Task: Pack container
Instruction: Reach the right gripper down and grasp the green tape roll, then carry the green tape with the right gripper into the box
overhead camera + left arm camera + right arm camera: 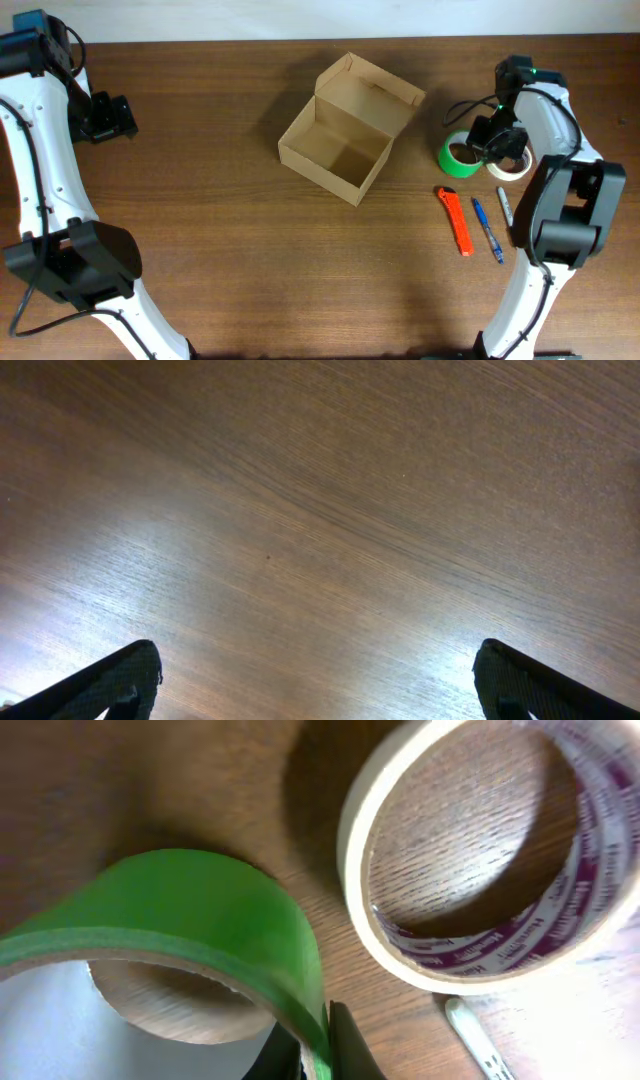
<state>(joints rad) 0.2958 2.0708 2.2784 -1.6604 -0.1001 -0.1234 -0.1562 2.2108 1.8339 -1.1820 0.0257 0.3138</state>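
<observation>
The container [345,130] is a tan cardboard box, open, with its flap lid standing up at the back, in the middle of the table. Its inside looks empty. My right gripper [487,145] is shut on the wall of a green tape roll [458,158], one finger inside the ring and one outside [318,1045]. The roll [180,920] is tilted. A cream tape roll [510,163] lies just right of it, and fills the upper right of the right wrist view [470,860]. My left gripper [110,117] is open and empty over bare wood [318,690].
An orange utility knife [456,220], a blue pen [488,230] and a white pen [505,208] lie in a row in front of the tape rolls. The white pen's tip shows in the right wrist view [480,1040].
</observation>
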